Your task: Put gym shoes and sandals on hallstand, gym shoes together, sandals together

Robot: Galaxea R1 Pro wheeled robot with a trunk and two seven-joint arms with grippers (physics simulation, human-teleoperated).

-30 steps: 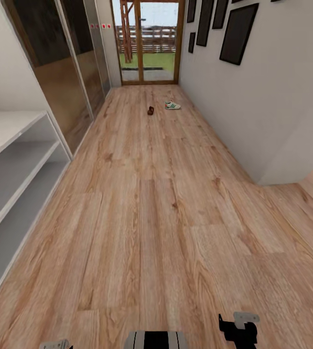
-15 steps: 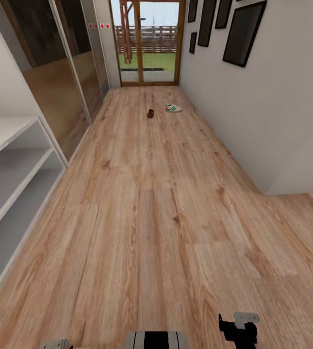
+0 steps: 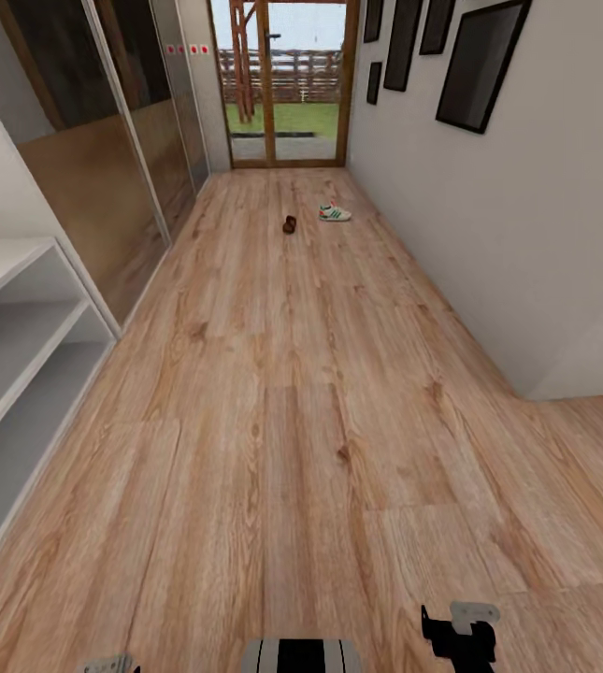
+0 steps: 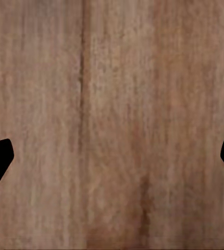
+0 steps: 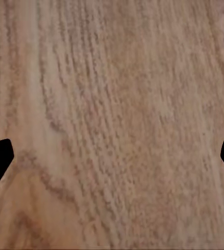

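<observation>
I'm looking down the corridor floor [image 3: 301,393], and what I need lies far ahead near the glass door: one gym shoe [image 3: 335,214] on its sole close to the right-hand wall, and a dark sandal [image 3: 289,224] just beside it toward the middle of the planks, the two apart. From here both are tiny, so I can't tell which way the sandal points or whether it lies flat. The hallstand [image 3: 21,322] sits at my left, its grey shelves bare where I can see them.

Both arms hang low. The left gripper [image 4: 112,161] and the right gripper [image 5: 112,161] each look straight at bare wood, fingertips spread wide with nothing between them.

I'd judge the sneaker light and soft-walled — it should give under a pinch, so I'd close across the heel collar or the stiffer heel counter, not the toe. The sandal looks trickier: woven straps that flex, a hard heel that could slip. I'd take it across the sole at the heel block — firm sides, less twist.
</observation>
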